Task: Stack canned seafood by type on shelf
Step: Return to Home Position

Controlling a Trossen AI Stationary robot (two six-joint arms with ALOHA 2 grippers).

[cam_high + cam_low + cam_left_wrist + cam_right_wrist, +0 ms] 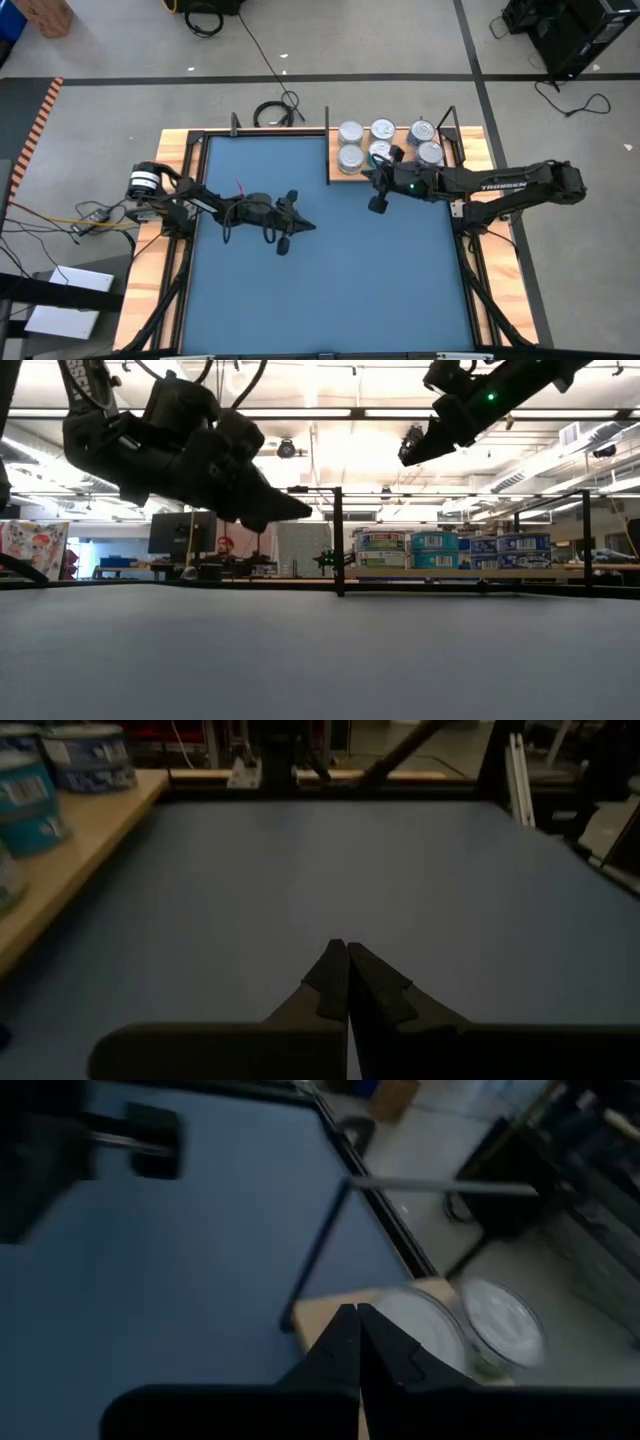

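Since not one tin is out on the blue mat (330,290), I'd call this job pretty much finished. All the canned seafood (383,129) sits on the wooden shelf (334,173) at the back right corner of the table, and as far as I can judge the only thing left is parking the arms. From overhead you just get six shiny lids in two rows, so no clue about height. The table-level camera is what shows the stacks (435,550) going two tins up, teal labels in the middle, paler cream-and-green ones toward one end and navy-blue ones toward the other, so the sorting by type looks right to me. The wrist cams add the bit neither of those gives: the left gripper (303,224), hovering mid-mat, and the right gripper (372,180), raised by the shelf's front edge, both have their fingers pinched together on nothing.
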